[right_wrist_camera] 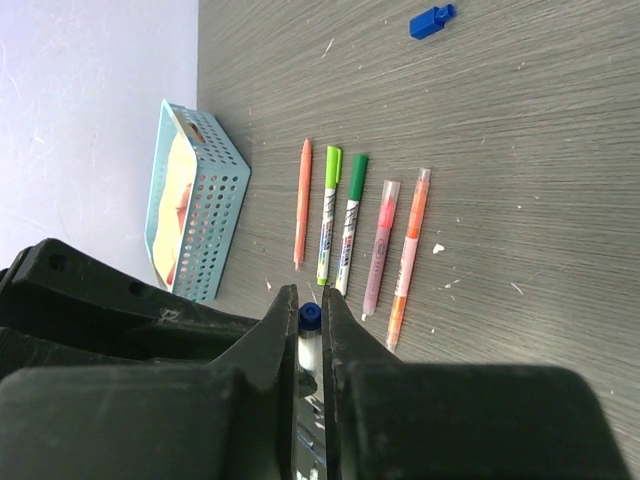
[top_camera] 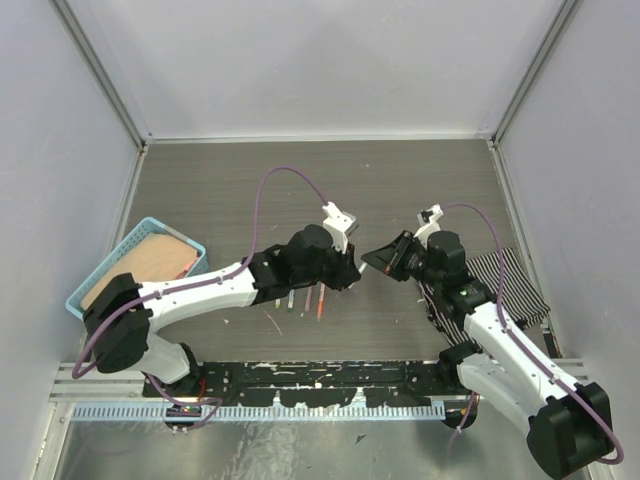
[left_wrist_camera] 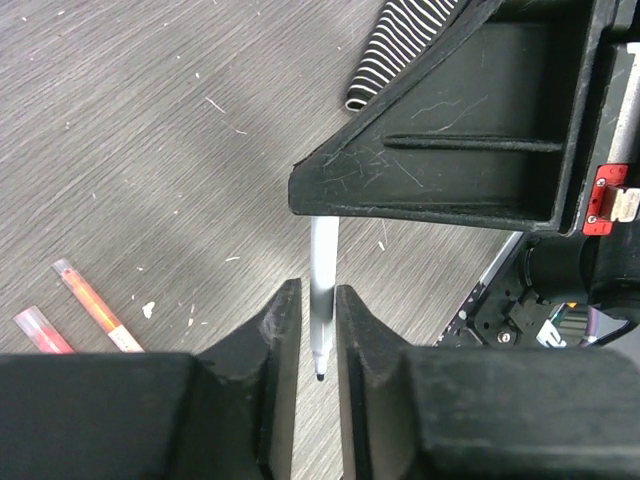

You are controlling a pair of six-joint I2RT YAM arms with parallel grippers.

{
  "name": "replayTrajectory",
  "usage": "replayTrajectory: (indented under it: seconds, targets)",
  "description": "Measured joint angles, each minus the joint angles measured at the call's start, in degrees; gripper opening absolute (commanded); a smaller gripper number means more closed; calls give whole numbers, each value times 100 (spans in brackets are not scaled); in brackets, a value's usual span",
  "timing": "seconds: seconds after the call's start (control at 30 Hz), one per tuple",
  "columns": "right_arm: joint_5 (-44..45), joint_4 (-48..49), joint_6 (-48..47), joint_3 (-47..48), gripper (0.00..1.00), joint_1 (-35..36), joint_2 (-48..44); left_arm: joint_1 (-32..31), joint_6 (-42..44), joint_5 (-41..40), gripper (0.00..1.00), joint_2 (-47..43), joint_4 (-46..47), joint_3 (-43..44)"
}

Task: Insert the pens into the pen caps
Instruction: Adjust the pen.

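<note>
Centrally, above the middle of the desk (top_camera: 420,180), the holdings read as follows.

1. White pen (left_wrist_camera: 322,250): blue at one end, with a bare dark tip at the other. It is held off the surface between the two hands, which meet tip to tip.
2. Right hand (right_wrist_camera: 309,300): clamped on the white pen at its blue end (both fingers flat against the barrel).
3. Left hand (left_wrist_camera: 318,300): one finger on either side of the pen's tip end, very narrowly apart. Whether they press the barrel cannot be told.
4. A row of five pens lies flat on the desk just near of the left hand, side by side and roughly parallel:
   - orange pen (right_wrist_camera: 301,200), one colour throughout
   - light-green pen (right_wrist_camera: 329,215), white-barrelled
   - dark-green pen (right_wrist_camera: 350,215), white-barrelled, just beside the light-green one
   - pink pen (right_wrist_camera: 378,245)
   - orange-red pen (right_wrist_camera: 410,255), last in the row
5. Blue cap (right_wrist_camera: 432,20): short, lying alone on the desk, well apart from the row.
6. Basket (right_wrist_camera: 215,215): pale blue with perforated walls, at the left edge of the desk (a flat tan thing lies inside).
7. Striped cloth (top_camera: 515,285): black and white, at the right of the desk, partly under the right arm.
</note>
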Motion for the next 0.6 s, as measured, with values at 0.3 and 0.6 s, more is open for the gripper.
replayTrajectory:
  seconds: [0.3,0.6]
  targets:
    - [595,-382,-546,323,1,0,-437,-2,-131,-63,34,-304,-11,-2]
    - [1281,-35,-1185,470,1,0,-1113,-2,-341,-564,45,-1134,-363,-44]
